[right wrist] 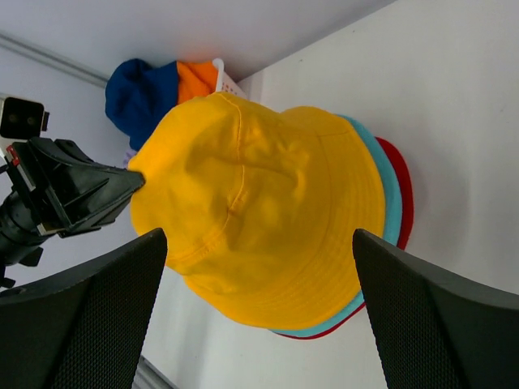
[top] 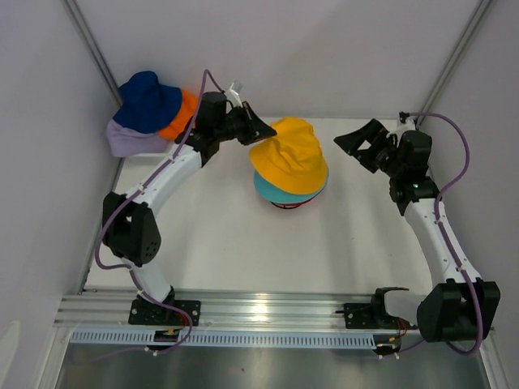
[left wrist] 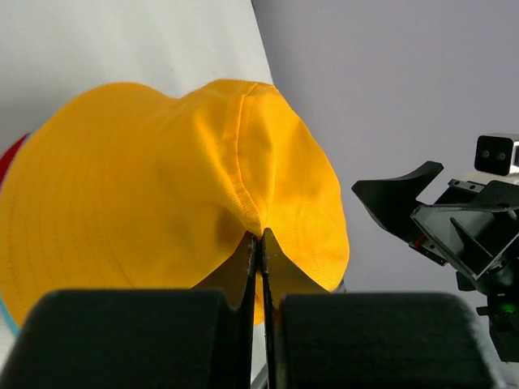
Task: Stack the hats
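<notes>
Left fingers [left wrist: 130,340], closed, pinch the crown of the yellow hat [top: 289,154], which sits tilted atop the teal hat [right wrist: 381,178] and red hat [right wrist: 402,194] on the tabletop [top: 349,235]. Right fingers [right wrist: 438,316] gape empty beside it. Behind and left of it, the navy hat [top: 146,101], orange hat [top: 183,113] and lavender hat [top: 130,142] are not yet stacked, so the task looks about half done. All are soft, floppy, stitched cloth.

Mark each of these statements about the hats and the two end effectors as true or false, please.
1. The yellow hat is above the teal hat and the red hat. True.
2. The left end effector is open. False: it is shut on the yellow hat's crown.
3. The right end effector holds a hat. False: it is open and holds nothing.
4. The navy hat sits in the far left corner. True.
</notes>
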Available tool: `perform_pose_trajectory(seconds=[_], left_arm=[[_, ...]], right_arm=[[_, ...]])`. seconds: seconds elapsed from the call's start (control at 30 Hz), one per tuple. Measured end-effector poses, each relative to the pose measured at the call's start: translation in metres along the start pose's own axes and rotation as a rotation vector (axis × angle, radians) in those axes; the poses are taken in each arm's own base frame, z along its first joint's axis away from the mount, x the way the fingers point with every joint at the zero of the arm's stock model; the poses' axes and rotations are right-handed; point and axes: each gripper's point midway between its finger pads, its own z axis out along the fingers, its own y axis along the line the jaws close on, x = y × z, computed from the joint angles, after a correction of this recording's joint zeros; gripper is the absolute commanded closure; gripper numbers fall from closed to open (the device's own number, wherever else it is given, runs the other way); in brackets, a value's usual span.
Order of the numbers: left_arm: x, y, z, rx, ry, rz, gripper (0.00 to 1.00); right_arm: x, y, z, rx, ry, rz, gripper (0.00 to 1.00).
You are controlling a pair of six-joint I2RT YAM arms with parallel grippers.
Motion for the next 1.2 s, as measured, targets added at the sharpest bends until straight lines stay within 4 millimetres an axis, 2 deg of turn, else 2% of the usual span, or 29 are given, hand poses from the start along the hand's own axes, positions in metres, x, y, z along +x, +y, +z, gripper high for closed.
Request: perform_pose_trajectory(seconds=[0.17,0.4,0.73,0.83,0.9,0.93,1.17,1.2], left_arm=[[0.001,0.015,-0.016,-0.029,-0.021,-0.006,0.99],[0.006,0.026,-0.018,-0.035,-0.021,-0.013,0.98],[0.024,0.054,-0.016,-0.071,0.000,-0.023,0.91],[0.030,0.060,-0.018,-0.082,0.009,-0.014,0.85],[0.032,0.061,-0.022,-0.089,0.006,0.002,0.71],[0.031,0.061,-0.023,-0.089,0.005,0.008,0.69],[0.020,0.048,-0.043,-0.083,-0.031,0.076,0.44],[0.016,0.046,-0.049,-0.082,-0.042,0.083,0.43]], right_arm=[[0.013,0.005,0.015,-0.027,0.034,-0.010,0.01],[0.022,0.002,0.027,-0.027,0.057,-0.013,0.01],[0.043,-0.021,0.045,0.016,0.116,0.010,0.01],[0.050,-0.030,0.053,0.030,0.134,0.018,0.00],[0.053,-0.036,0.058,0.040,0.143,0.023,0.01],[0.055,-0.038,0.060,0.044,0.147,0.026,0.00],[0.061,-0.049,0.072,0.056,0.169,0.034,0.05],[0.061,-0.050,0.074,0.055,0.172,0.035,0.07]])
